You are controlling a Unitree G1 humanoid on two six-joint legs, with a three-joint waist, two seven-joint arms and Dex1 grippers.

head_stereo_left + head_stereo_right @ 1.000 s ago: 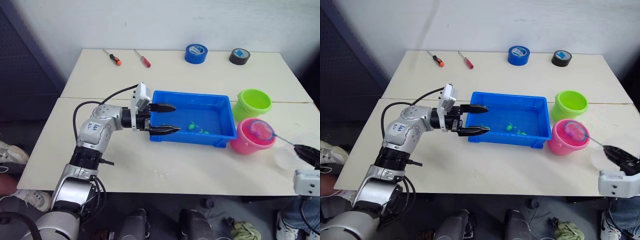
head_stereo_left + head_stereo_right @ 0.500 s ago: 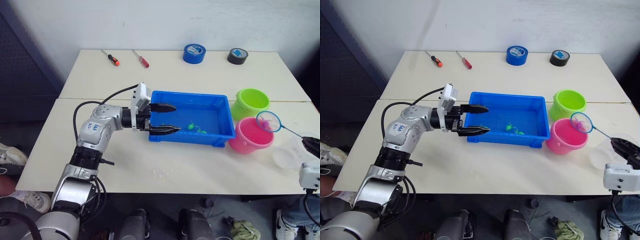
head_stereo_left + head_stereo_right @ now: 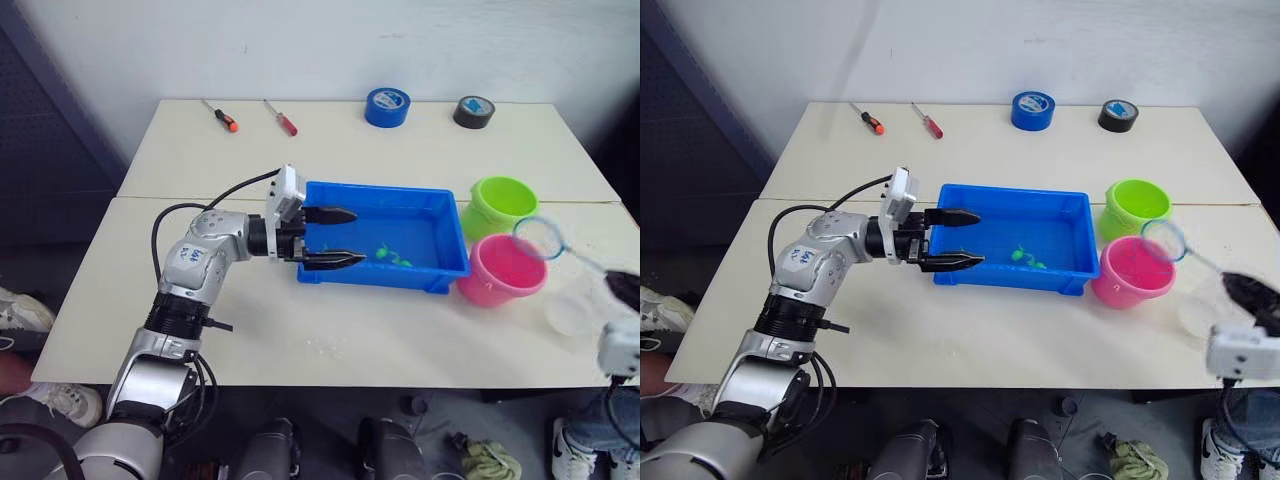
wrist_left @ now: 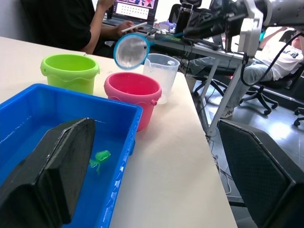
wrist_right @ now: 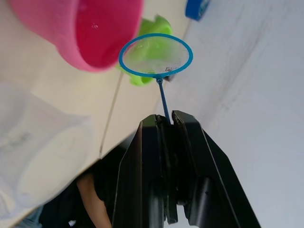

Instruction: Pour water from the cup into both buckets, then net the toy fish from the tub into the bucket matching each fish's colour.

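Right gripper (image 5: 166, 124) clamped on the thin handle of the net (image 3: 539, 236), at the right edge of the frame, hoop lifted above the pink bucket (image 3: 500, 270) and looking empty. Clear cup (image 3: 577, 305) just beside that bucket, lower right. Green bucket (image 3: 500, 204) right behind the pink one. Left gripper (image 3: 331, 237), spread wide and holding nothing, hanging over the near-left end of the tub (image 3: 385, 245) at frame centre. Judging by this: pouring probably done, pink fish apparently sorted, green fish (image 3: 384, 254) left in the tub to net and carry to the green bucket.
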